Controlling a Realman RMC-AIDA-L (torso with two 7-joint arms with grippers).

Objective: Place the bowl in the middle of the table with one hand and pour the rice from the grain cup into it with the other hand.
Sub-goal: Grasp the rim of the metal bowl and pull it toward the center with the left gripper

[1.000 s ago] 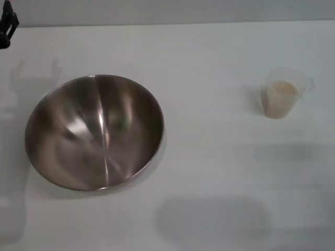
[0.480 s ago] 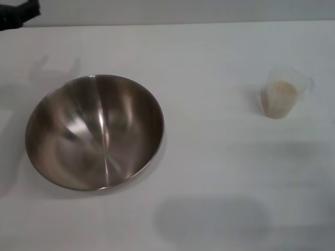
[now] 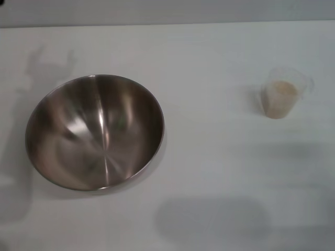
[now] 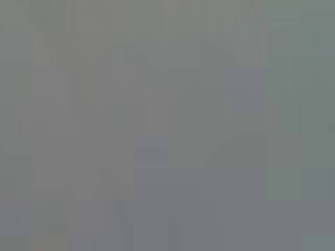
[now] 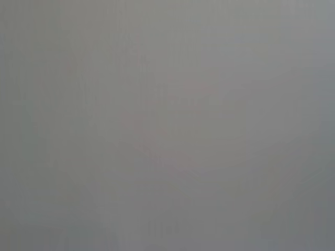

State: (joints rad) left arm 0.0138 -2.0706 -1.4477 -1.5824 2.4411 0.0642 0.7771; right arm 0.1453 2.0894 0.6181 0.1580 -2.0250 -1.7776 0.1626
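The bowl [image 3: 95,132], wide, shiny and empty, sits on the left part of the white table [image 3: 209,157]. The grain cup [image 3: 283,93], small and clear, stands upright at the right with pale rice [image 3: 283,90] inside. Of my left gripper [image 3: 1,2] only a dark sliver shows at the head view's top left corner, beyond the bowl and apart from it. Its forked shadow [image 3: 49,63] falls on the table just behind the bowl. My right gripper is out of view. Both wrist views show only plain grey.
The table's far edge [image 3: 167,24] runs across the top of the head view, with a grey wall behind it. A soft broad shadow [image 3: 212,219] lies on the table near the front edge.
The left gripper has slid up out of the top left corner of the head view, and its shadow has shifted toward the bowl's far side. Bowl and cup have not moved.
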